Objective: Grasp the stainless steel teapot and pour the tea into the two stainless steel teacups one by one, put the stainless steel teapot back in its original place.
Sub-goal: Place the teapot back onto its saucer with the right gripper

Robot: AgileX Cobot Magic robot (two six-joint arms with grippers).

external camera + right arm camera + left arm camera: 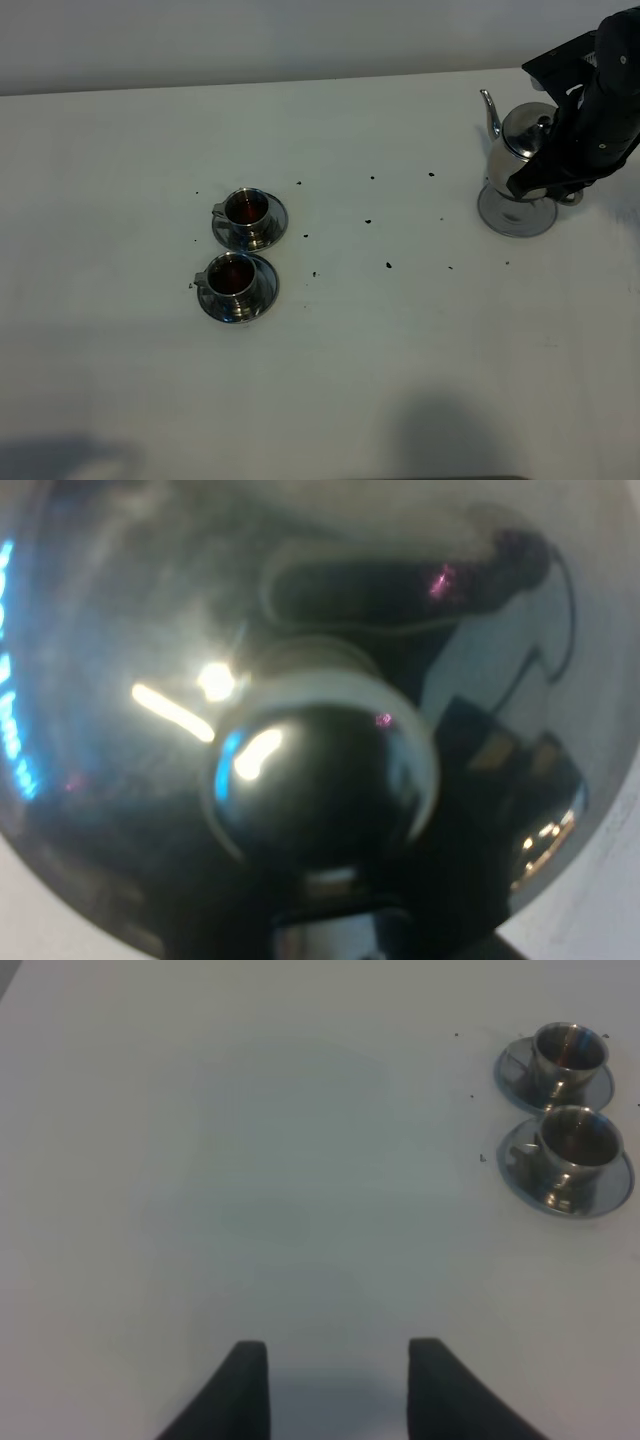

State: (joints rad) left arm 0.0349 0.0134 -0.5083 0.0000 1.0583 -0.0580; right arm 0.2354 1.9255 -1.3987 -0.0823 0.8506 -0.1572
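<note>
Right gripper (545, 180) is clamped on the stainless steel teapot (515, 140), which is just above the coaster (516, 214). Both teacups (246, 210) hold tea. Confirm the base rests centred before you release.

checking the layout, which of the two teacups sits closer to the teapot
The rear teacup, farther from the table's front edge, sits closer to the teapot. The other teacup sits in front of it, slightly further left and so farther from the pot.

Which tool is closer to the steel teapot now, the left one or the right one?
The right tool. It is at the steel teapot, by its handle side. The left tool hangs over bare table, outside the high view; only the two teacups show ahead of it.
</note>
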